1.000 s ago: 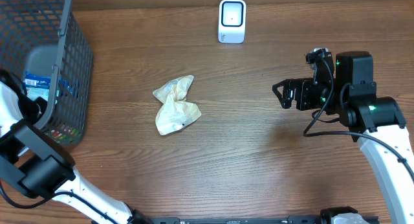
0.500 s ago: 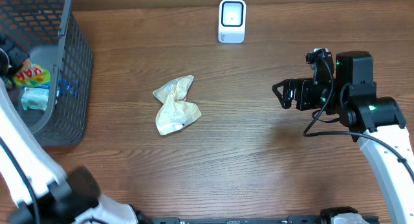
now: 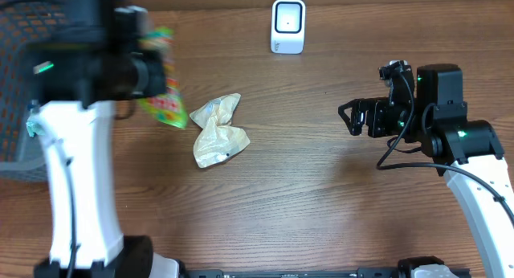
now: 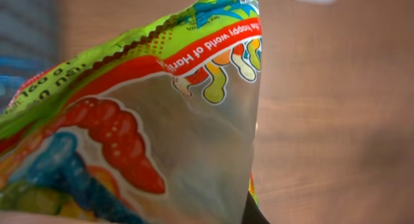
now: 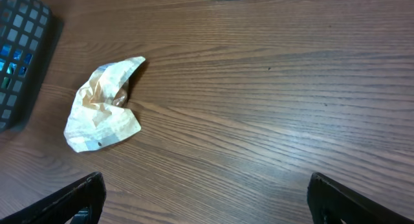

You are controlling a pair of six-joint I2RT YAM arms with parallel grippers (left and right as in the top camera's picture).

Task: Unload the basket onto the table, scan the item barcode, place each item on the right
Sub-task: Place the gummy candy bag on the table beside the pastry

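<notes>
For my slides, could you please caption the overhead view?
Left gripper holds a colourful sweets bag above the table by a crumpled wrapper; right gripper open, white scanner beyond.

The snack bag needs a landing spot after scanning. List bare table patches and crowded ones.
Free: the bare tabletop between the crumpled beige paper wrapper and the open right gripper, in front of the white barcode scanner; also the near strip below the wrapper. Crowded: the left side, where the grey mesh basket, wrapper and held colourful gummy bag cluster.
</notes>
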